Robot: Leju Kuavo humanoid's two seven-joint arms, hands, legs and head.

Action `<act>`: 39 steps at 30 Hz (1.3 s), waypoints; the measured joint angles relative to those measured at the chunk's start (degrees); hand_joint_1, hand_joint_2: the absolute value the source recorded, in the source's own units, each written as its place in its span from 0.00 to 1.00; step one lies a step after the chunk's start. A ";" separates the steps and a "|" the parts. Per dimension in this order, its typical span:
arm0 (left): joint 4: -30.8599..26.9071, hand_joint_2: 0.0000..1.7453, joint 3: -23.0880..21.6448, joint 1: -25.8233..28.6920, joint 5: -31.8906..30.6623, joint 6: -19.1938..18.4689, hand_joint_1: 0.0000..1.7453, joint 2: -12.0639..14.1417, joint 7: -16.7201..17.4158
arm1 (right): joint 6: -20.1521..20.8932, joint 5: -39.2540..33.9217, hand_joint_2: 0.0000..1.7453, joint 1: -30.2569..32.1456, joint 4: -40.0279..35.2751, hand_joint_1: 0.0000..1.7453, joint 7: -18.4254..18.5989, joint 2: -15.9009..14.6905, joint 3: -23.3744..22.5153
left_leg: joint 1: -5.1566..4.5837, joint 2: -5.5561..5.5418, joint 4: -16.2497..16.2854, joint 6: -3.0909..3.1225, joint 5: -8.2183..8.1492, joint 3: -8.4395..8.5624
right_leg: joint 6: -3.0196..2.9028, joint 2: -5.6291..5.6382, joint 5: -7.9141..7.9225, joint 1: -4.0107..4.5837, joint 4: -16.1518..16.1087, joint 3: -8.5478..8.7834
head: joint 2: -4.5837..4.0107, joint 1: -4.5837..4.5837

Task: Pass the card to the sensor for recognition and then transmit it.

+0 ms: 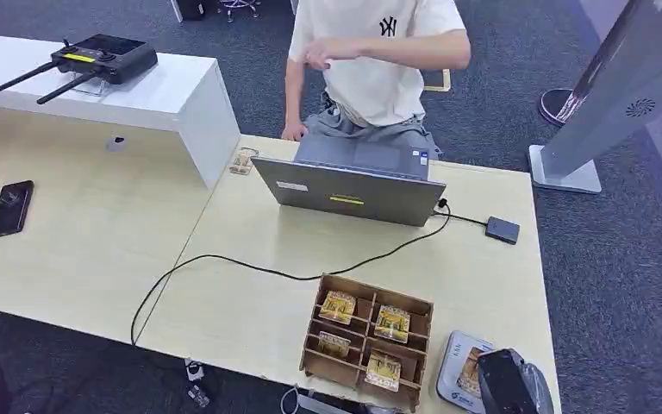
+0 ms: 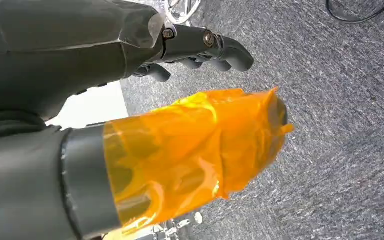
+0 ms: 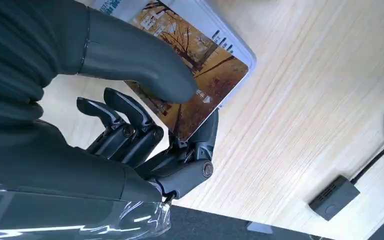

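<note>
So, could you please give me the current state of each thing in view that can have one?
Card: pinched by the right robot hand, over the white sensor pad.
Left robot hand: holds nothing, fingers curled, above the carpet.
Laptop: open, facing the person.
Card box: open-topped, cards in its compartments.
Phone: lying flat, screen dark.
Small black box: cabled to the laptop.

Autumn-tree card (image 3: pixel 195 75) (orange-brown print) sits pinched in the right hand (image 3: pixel 145 125), flat over the grey-rimmed sensor pad (image 3: pixel 230 42).
</note>
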 joint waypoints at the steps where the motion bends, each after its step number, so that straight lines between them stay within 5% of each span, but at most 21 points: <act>1: -0.02 0.00 0.00 -0.01 -0.13 -0.11 0.00 0.00 0.02 | 0.00 0.11 1.00 -0.18 0.20 1.00 -0.04 0.00 -0.02 | 0.00 0.00 0.00 0.00 0.00 0.00 | 0.00 0.00 0.00 0.00 0.00 0.00 | 0.00 0.00; 39: 0.00 0.00 0.04 -0.80 -1.64 -0.39 0.00 -0.13 0.35 | 2.43 10.49 1.00 -8.35 12.57 1.00 -0.09 4.46 -3.08 | 0.00 0.00 0.00 0.00 0.01 0.05 | 0.00 0.01 0.01 0.00 0.00 0.03 | 0.00 0.00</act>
